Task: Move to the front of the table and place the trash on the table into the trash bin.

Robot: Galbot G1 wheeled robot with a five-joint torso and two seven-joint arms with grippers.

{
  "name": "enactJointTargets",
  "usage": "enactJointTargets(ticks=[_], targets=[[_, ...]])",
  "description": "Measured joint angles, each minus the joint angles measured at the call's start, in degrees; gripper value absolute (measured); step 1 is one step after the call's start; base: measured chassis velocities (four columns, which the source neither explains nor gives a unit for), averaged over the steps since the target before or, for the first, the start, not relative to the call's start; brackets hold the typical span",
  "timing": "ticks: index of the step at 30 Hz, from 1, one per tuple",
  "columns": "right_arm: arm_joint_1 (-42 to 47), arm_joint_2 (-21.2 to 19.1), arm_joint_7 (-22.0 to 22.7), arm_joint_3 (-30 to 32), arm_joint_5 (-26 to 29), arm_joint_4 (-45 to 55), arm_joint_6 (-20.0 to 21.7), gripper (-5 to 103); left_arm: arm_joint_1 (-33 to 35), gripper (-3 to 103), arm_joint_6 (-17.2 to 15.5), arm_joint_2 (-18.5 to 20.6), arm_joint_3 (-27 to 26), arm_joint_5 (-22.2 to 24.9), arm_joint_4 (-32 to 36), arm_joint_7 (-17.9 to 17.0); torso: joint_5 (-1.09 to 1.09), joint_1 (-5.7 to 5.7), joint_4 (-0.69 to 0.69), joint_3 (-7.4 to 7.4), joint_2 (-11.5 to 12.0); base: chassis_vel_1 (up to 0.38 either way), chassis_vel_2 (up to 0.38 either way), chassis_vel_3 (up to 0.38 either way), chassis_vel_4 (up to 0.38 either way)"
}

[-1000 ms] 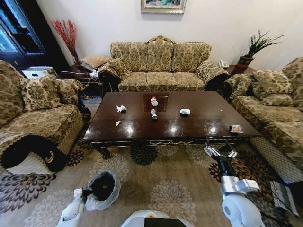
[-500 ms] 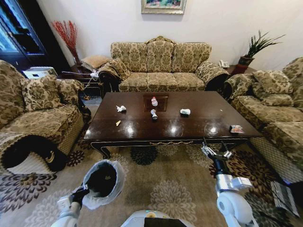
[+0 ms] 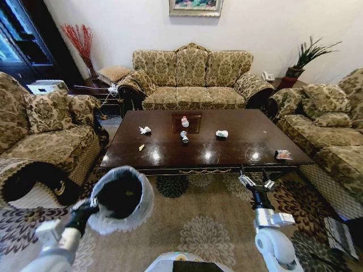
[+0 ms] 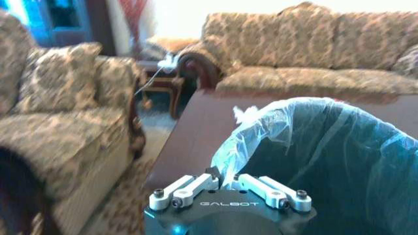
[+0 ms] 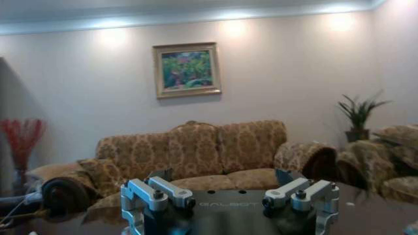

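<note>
While the robot faces the surface (image 3: 238,148) from its front edge, none of the trash is binned yet. The trash bin (image 3: 122,195) hangs before the front left corner, its bag rim clamped in the left end effector (image 4: 225,188). The right end effector (image 3: 254,182), fingers apart, waits near the front edge. A crushed bottle (image 3: 184,136), white wrappers (image 3: 222,134), paper (image 3: 145,130) and a snack packet (image 3: 283,154) lie on the surface.

A home living room: matching floral-patterned sofas (image 3: 193,76) and armchairs (image 3: 48,133) ring a glossy dark wooden coffee table (image 3: 244,144) on a patterned carpet (image 3: 210,226), with a framed painting (image 3: 195,7) on the wall, a potted plant (image 3: 306,56) and red dried stems (image 3: 79,42) in the corners.
</note>
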State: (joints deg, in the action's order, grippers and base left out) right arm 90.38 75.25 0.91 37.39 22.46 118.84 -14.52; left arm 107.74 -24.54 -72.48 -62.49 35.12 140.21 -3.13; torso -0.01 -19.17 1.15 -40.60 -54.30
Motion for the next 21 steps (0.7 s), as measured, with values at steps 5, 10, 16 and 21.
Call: enactJointTargets(ticks=[5, 10, 16, 21], targets=[[-1.1, -0.5, -1.3, 0.1, -1.7, 0.0, 0.5, 100, -4.7, 4, -0.8, 9.0, -2.4, 3.7, -5.6, -0.4, -0.03, -0.01, 0.01, -0.01, 0.0, 0.000, 0.000, 0.000, 0.000], [-1.7, -0.9, -1.3, -0.4, -3.0, 0.3, 1.4, 100, -8.6, 4, -1.6, 14.8, -3.9, 7.8, -9.4, -1.0, -0.02, 0.00, 0.01, -0.01, 0.0, 0.000, 0.000, 0.000, 0.000], [-3.1, -0.8, -1.3, -1.1, -3.7, -0.1, 2.1, 100, -12.5, 4, -2.9, 17.5, -3.4, 11.1, -10.8, -2.3, 0.00, -0.01, 0.00, -0.01, 0.0, 0.020, 0.015, -0.019, -0.017], [-4.0, -0.9, -1.1, -2.1, -4.5, -0.2, 3.0, 100, -14.1, 4, -3.2, 18.7, -3.1, 13.3, -10.9, -2.6, 0.02, -0.01, 0.00, -0.01, 0.0, 0.130, 0.100, -0.130, -0.121]])
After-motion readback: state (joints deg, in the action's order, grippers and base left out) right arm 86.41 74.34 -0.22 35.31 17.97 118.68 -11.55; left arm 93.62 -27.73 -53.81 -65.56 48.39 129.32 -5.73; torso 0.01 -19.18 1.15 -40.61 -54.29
